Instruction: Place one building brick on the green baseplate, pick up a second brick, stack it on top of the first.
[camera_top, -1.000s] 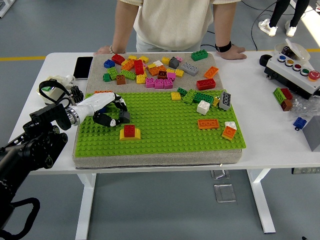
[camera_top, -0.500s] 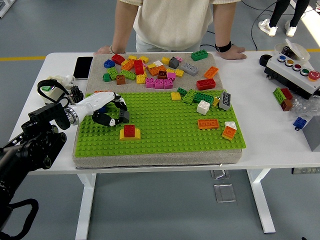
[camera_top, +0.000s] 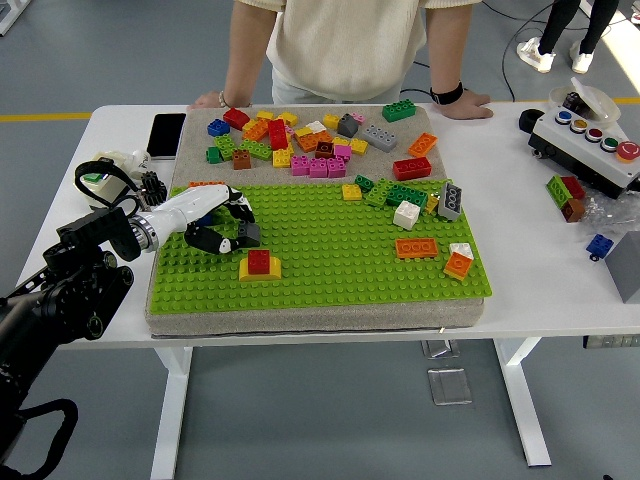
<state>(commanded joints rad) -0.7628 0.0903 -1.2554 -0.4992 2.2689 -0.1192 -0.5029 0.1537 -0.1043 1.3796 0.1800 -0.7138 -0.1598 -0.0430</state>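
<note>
The green baseplate (camera_top: 320, 250) covers the near half of a grey mat. On its left part a red brick (camera_top: 259, 261) sits stacked on a yellow brick (camera_top: 259, 272). Just above and left of that stack, my left hand (camera_top: 228, 228) hovers low over the plate, its fingers open beside a small dark grey brick (camera_top: 248, 233). A pile of loose bricks (camera_top: 310, 145) in many colours lies on the bare mat beyond the plate. My right hand does not show.
A person stands at the far side, one hand (camera_top: 208, 100) and the other hand (camera_top: 465, 103) resting on the table. White, orange, grey and green bricks (camera_top: 415, 215) sit on the plate's right. A phone (camera_top: 166, 135) lies far left, a button box (camera_top: 585, 140) far right.
The left arm has shifted very slightly; the hand stays over the same spot beside the dark grey brick. Nothing else has moved.
</note>
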